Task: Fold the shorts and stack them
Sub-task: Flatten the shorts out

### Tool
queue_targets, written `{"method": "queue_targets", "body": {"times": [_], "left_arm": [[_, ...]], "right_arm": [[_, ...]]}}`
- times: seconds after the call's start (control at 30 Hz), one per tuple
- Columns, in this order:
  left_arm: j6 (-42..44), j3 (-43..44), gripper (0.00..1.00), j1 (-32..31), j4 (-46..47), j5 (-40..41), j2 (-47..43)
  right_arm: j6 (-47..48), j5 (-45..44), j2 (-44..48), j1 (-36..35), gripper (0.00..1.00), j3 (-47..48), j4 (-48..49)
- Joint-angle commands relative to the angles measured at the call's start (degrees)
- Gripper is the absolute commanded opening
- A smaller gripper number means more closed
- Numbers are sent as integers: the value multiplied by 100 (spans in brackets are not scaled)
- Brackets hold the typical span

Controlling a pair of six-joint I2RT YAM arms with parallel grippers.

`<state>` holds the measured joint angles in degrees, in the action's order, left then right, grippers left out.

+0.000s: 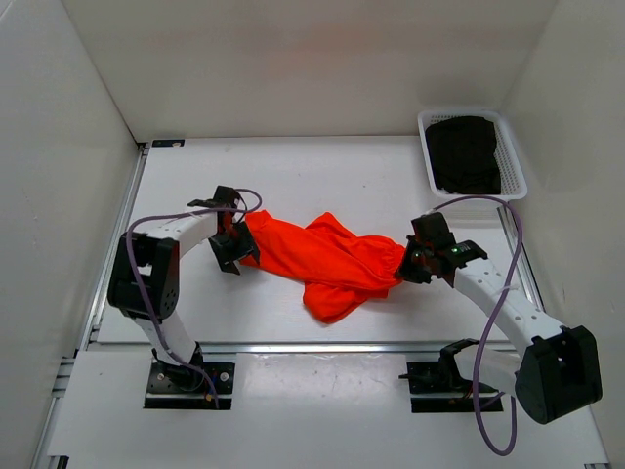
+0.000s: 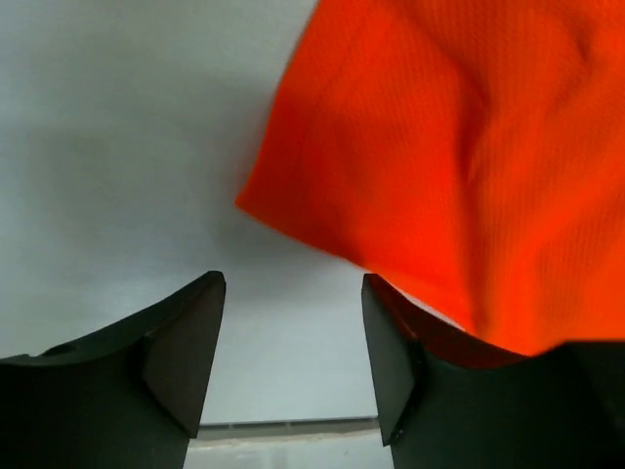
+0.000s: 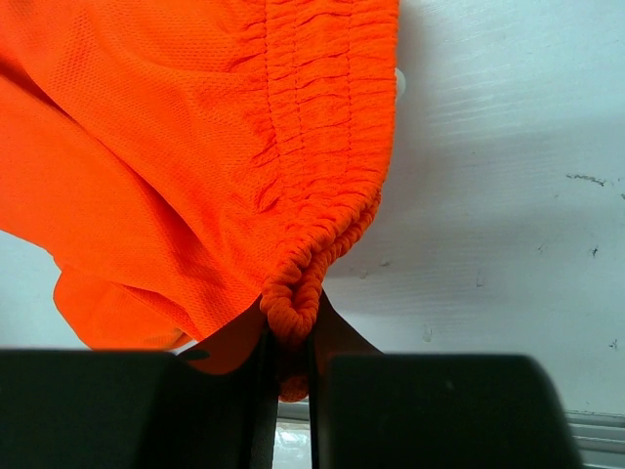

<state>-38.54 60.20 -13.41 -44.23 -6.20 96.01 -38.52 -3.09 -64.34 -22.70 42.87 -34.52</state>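
While the shorts [image 1: 327,259] lie rumpled across the middle of the bench [image 1: 293,171], strung out between the two arms, no fold shows in them. Judged stage: early. Flattening, folding and stacking all left to do.

Right gripper [image 1: 410,262]: fingers [image 3: 430,410] pressed together on the gathered waistband [image 3: 322,147], pinching its corner at the cloth's right end.

Left gripper [image 1: 234,250]: fingers [image 2: 186,342] standing apart, nothing between them. The cloth's left hem lies just beside them and lies partly beneath one finger, ungripped.

Cloth: one leg bunched toward the near edge, ridges through the middle, not flat.

White basket [image 1: 515,166] at the far right corner, dark garment [image 1: 464,151] inside. Likely the stacking spot, though that is a guess.

Room: open bench on the far side of the shorts, and on the near side up to the metal rail [image 1: 293,347]. Good width for laying the cloth out. Side walls stand close on left and right; the left arm's elbow sits near the left edge. Basket well apart from the shorts.
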Motion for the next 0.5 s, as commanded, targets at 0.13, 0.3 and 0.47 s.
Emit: {"method": "queue_targets", "body": {"times": [0.13,0.3,0.47], "left_arm": [[102,799,14,-13,309,110,769],[391,1326,10,-13,-23,83,543],[453,1380,10,-65,-542,233,-124]], "right_arm": [[91,-60,114,-42,0,204,33],[196,-121,114,-42,0,397,-133],[248,-174,167,-42,0,511,-239]]}}
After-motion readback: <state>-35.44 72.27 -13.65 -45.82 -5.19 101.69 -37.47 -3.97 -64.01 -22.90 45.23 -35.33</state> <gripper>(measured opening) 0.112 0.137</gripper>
